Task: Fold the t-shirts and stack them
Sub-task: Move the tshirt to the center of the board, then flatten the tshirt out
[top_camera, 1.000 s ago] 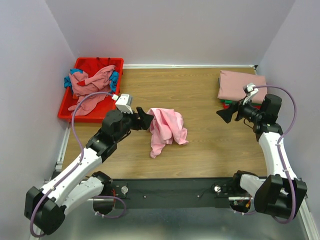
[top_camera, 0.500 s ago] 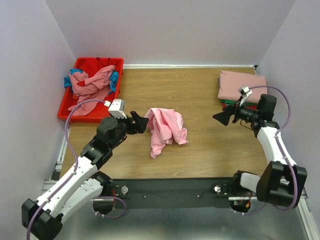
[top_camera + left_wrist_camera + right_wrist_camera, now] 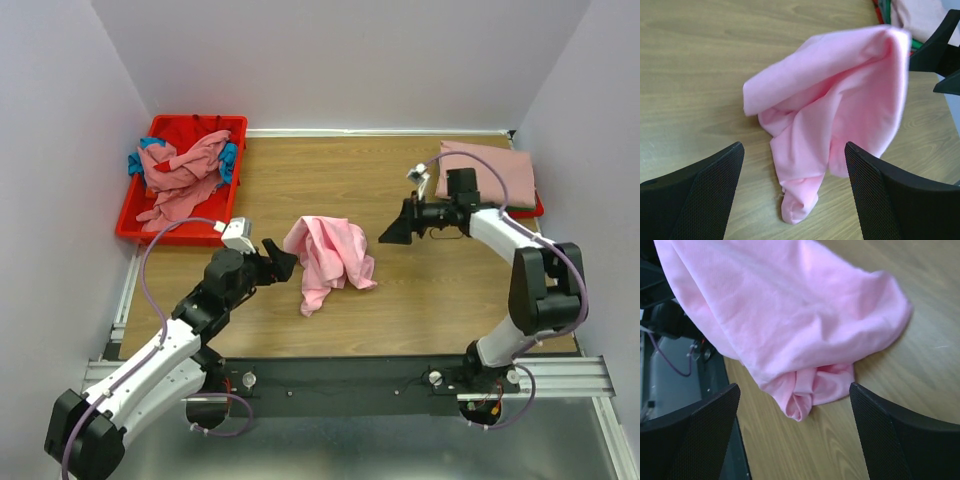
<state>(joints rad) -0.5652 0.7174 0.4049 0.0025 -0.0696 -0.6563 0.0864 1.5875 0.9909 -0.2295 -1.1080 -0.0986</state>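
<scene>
Top external view: the left arm (image 3: 190, 320) stretches from the near left corner up and to the right, forearm low over the table (image 3: 340, 180). Its jaws point at the crumpled bright pink t-shirt (image 3: 330, 255) in the middle of the wood, just beside its left edge. The right arm (image 3: 500, 225) is bent sharply at the elbow, and its forearm runs leftward from beside the folded stack (image 3: 495, 170) at the far right. Its jaws stop near the shirt's right side, with bare wood between them and the cloth.

Both pairs of jaws are spread wide and hold nothing. The pink shirt lies loose on the table between them.

At the far left a red bin (image 3: 190, 125) holds tangled dusty rose shirts (image 3: 180, 175) and a bit of teal cloth (image 3: 229, 158).

The left wrist view shows the shirt heaped ahead of its black mesh fingers (image 3: 700, 195), clear of both. It also shows the right arm's dark fingertips (image 3: 940, 45) beyond the cloth, and green and red edges under the stack's rose top layer.

The right wrist view shows the shirt's rolled lower fold resting on the wood. Here too the cloth touches neither finger. Behind it runs a purple cable (image 3: 670, 367) by the table's near edge.
</scene>
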